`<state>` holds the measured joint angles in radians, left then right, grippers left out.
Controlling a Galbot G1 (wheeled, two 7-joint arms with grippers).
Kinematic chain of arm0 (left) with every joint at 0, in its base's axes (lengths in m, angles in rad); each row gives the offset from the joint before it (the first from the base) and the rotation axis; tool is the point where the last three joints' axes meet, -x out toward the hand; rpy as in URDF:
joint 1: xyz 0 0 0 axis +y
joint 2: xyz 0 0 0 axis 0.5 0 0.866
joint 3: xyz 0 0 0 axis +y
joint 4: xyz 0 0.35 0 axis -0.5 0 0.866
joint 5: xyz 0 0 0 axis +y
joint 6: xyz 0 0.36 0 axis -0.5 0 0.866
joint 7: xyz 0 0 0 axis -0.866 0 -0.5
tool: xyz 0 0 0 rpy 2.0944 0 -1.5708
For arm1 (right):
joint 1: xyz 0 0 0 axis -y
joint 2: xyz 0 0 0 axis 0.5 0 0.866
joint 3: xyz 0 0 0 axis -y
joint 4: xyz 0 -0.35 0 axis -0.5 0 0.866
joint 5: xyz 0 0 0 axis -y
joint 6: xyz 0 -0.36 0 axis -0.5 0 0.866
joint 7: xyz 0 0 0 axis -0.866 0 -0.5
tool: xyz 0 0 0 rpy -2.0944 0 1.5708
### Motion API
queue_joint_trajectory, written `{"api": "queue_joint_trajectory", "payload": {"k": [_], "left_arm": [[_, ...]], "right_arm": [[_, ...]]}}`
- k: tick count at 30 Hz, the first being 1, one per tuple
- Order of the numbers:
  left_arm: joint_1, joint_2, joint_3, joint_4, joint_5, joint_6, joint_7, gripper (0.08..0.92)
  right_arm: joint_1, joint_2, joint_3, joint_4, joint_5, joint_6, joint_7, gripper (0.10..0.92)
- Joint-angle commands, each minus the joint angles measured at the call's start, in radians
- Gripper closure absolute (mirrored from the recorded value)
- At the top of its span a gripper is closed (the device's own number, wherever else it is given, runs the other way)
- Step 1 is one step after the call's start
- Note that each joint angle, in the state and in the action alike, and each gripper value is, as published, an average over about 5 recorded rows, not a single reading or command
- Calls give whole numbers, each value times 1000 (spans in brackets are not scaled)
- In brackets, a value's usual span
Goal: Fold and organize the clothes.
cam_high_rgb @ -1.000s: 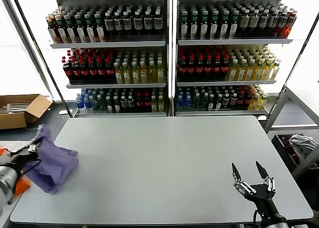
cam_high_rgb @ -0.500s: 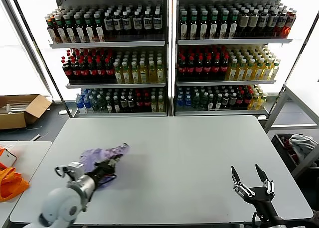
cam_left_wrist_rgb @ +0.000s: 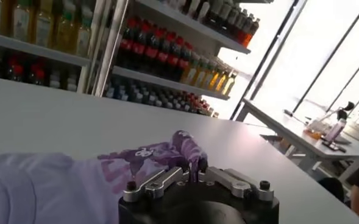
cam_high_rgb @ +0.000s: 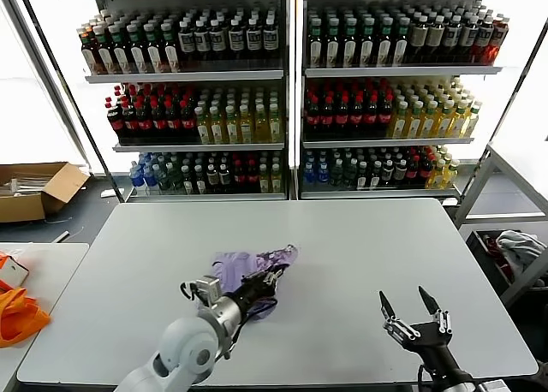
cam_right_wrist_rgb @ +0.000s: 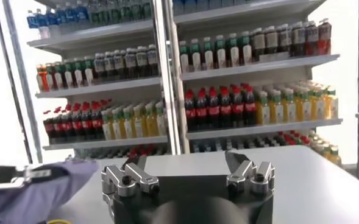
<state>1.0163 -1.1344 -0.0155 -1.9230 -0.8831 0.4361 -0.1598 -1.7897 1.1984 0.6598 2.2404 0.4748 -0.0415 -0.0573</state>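
Left gripper (cam_high_rgb: 272,277) pinched narrow on bunched lavender T-shirt (cam_high_rgb: 244,270) mid-bench (cam_high_rgb: 360,238); light, limp, best re-gripped at hem corners; right gripper (cam_high_rgb: 409,311) gapes wide, idle.

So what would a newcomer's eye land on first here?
Probably the crumpled lavender T-shirt near the middle of the grey table, pinched in the left gripper. Behind it stand shelves packed with drink bottles. The right gripper hangs open over the table's near right edge.
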Motion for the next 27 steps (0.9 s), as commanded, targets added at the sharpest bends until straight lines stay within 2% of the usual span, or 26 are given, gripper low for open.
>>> {"api": "queue_joint_trajectory", "payload": {"k": [1,6,11,19,24,27], "left_arm": [[-94,-93,93,86,50,-103,-56,862],[-67,-61,55,62,91,-126,-55,738],[-17,3,-21,-3,136,-144,-29,591],[87,132,-153,-98,148,-173,9,365],[129,140,-191,-117,151,-174,15,225],[137,129,-201,-121,155,-174,7,185]], "right_arm": [[119,-33,-177,-21,4,-122,25,203],[193,-45,-245,-45,48,-178,61,203],[264,-23,-319,-86,107,-219,112,203],[474,89,-458,-281,163,-262,249,203],[554,134,-483,-374,207,-271,314,203],[574,147,-478,-397,239,-273,354,203]]}}
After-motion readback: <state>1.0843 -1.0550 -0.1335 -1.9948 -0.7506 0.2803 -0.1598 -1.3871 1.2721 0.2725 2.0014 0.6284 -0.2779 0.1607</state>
